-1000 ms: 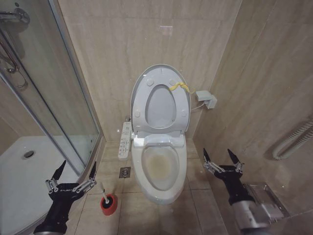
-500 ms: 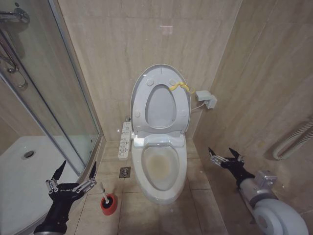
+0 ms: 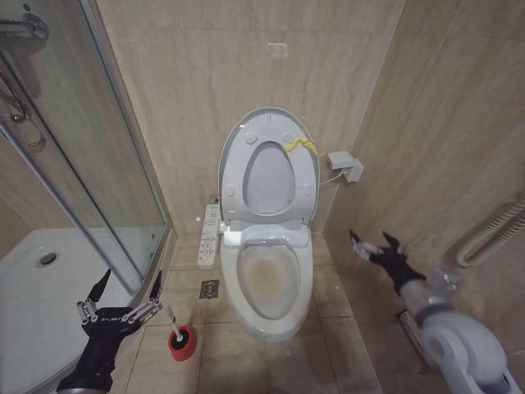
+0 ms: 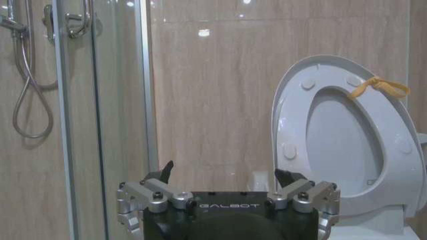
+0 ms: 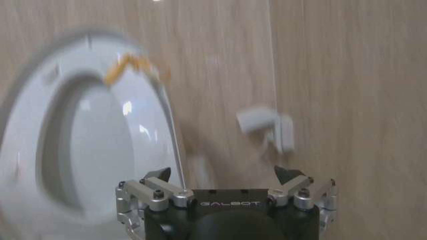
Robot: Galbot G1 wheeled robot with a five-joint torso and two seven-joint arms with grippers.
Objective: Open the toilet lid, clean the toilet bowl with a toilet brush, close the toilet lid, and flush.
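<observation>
Since half a second ago my right arm has swung a little further: its bulky grey wrist now fills the low right corner of the head view, and the right gripper [image 3: 374, 244] points up and away toward the right wall, at about the same height as it was. Its fingers are spread apart and hold nothing; they hang in the air well to the right of the toilet bowl [image 3: 267, 279].

My left gripper [image 3: 119, 295] has not shifted. It sits low on the left by the shower enclosure's glass door [image 3: 123, 164], forearm rising from the bottom edge, fingers wide apart and empty.

Just to its right, on the floor tiles, the toilet brush [image 3: 174, 322] stands in its red holder cup [image 3: 182, 341], the white handle leaning slightly toward that gripper but not touching it.

Further out, the bowl is open, with yellowish staining inside. Behind it the toilet lid [image 3: 269, 168] stands upright against the back wall, the seat raised with it, and the yellow strap [image 3: 299, 146] hangs at its upper right rim. From the left wrist camera I see the raised lid [image 4: 347, 135] beyond my open fingers.
</observation>
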